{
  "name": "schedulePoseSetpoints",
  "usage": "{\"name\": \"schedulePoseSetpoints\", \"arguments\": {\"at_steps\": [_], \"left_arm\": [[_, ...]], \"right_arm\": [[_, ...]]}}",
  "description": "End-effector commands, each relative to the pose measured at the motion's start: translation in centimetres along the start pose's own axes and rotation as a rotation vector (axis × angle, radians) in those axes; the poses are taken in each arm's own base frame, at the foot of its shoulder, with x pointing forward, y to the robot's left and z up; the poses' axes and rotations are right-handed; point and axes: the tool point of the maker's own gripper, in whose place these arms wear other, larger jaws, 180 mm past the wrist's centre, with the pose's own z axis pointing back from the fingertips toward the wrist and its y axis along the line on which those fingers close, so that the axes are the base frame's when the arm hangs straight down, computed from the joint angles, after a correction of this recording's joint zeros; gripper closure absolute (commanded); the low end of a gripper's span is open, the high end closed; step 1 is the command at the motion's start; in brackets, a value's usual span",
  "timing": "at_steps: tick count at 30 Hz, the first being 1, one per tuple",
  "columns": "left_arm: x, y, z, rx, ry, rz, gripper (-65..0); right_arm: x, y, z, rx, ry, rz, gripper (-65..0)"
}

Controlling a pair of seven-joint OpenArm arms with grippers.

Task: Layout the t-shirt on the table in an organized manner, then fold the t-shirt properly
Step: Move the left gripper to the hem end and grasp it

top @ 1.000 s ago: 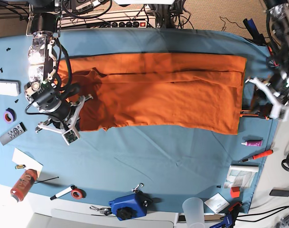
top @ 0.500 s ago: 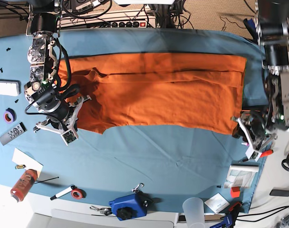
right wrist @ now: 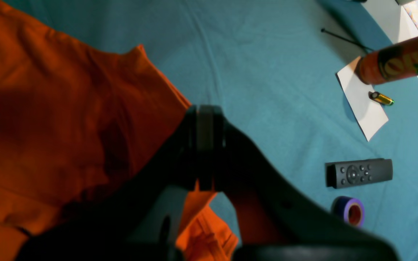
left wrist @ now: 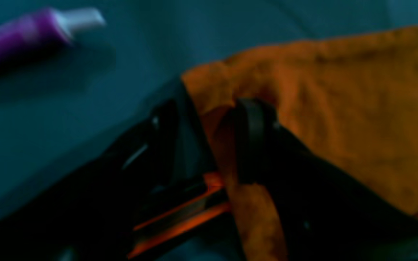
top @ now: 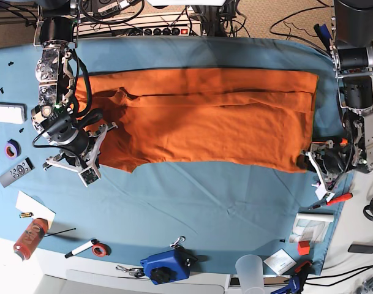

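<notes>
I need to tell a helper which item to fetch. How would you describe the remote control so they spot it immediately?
Start at the orange t-shirt on the blue table; go to the table edge beyond the right gripper. The remote control lies between purple tape and a white card: the only flat, dark, buttoned bar.

Bare worktop (top: 223, 196) below the shirt (top: 204, 116) gives passage; remote (top: 16, 172), tape roll (top: 12, 147) and screwdriver (top: 333, 200) crowd its ends.
</notes>
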Motion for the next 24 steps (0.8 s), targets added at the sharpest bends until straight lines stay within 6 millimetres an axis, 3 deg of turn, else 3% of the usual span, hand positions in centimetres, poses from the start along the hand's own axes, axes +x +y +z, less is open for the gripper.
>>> {"name": "schedulePoseSetpoints", "arguments": {"at_steps": [1, 5, 7, 10, 16, 21, 24], "left_arm": [[2.5, 0.4, 0.9, 0.007, -0.07, -0.012, -27.1], [2.8, -1.0, 0.0, -0.027, -0.08, 0.0, -25.1], [3.0, -1.7, -0.4, -0.043, -0.084, 0.002, -17.3], [3.4, -2.1, -0.5, -0.06, -0.104, 0.037, 0.0], [3.7, -1.6, 0.7, -0.085, -0.109, 0.161, 0.0], [4.4, -1.3, 3.0, -0.144, -0.135, 0.207, 0.0], [4.5, -1.8, 4.3, -0.197, -0.129, 0.232, 0.0]], "right_arm": [[1.2, -1.1, 0.5, -0.03, -0.04, 0.008, 0.0], [1.2, -1.1, 0.5, -0.03, -0.04, 0.008, 0.0], [1.2, -1.1, 0.5, -0.031, -0.042, 0.008, 0.0], [1.6, -1.3, 0.4, -0.038, -0.066, 0.012, 0.0], [1.7, -2.6, -1.5, -0.066, -0.105, 0.007, 0.0], [4.2, -4.6, -1.5, -0.095, -0.157, -0.008, 0.0], [4.8, -4.6, -1.4, -0.064, -0.156, -0.038, 0.0]]}}
